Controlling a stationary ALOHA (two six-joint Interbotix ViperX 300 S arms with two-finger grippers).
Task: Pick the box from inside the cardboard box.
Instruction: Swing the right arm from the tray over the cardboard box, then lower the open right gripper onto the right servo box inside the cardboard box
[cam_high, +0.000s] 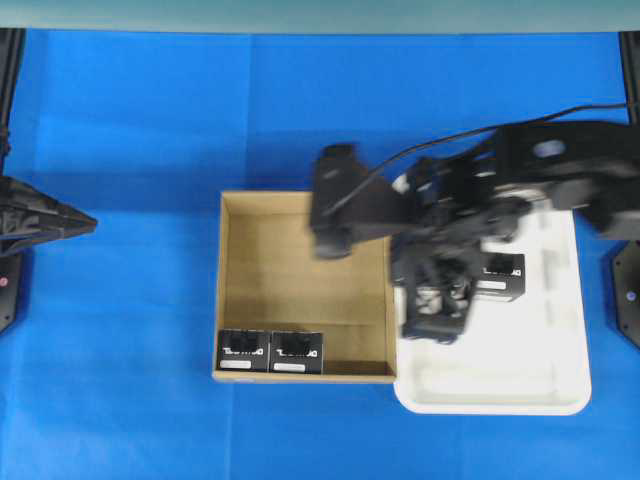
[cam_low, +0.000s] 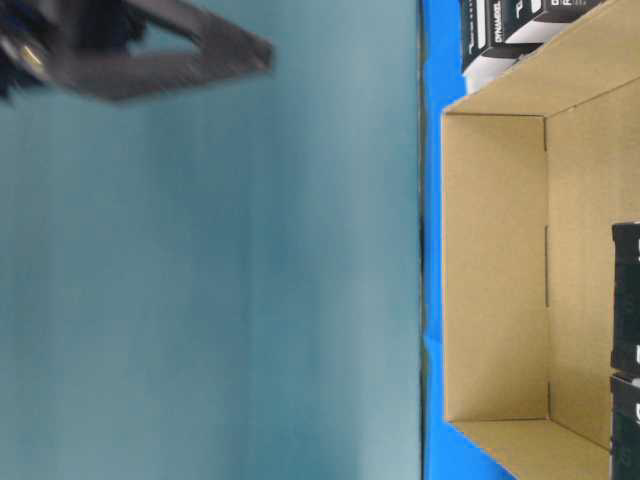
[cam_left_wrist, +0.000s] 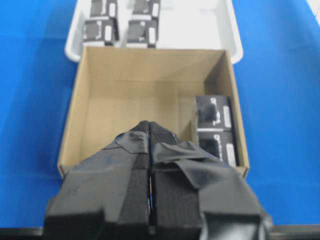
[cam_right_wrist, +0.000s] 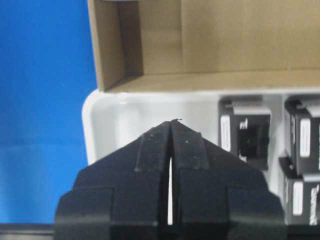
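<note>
While both grippers, left (cam_left_wrist: 150, 125) and right (cam_right_wrist: 171, 122), are pressed together and empty, two boxes (cam_high: 268, 351) sit at the carton's (cam_high: 300, 205) lower left; next, one must open and descend there.

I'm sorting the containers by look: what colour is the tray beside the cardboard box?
White; the tray shows best in the overhead view.

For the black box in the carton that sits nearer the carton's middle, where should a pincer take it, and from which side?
From above. That black box stands against the cardboard box wall and touches its twin, so only its top, its face toward the carton's bare floor and its end away from the twin are reachable. I would probably pinch across the free side and the wall side near the top, or first nudge it away from the wall.
</note>
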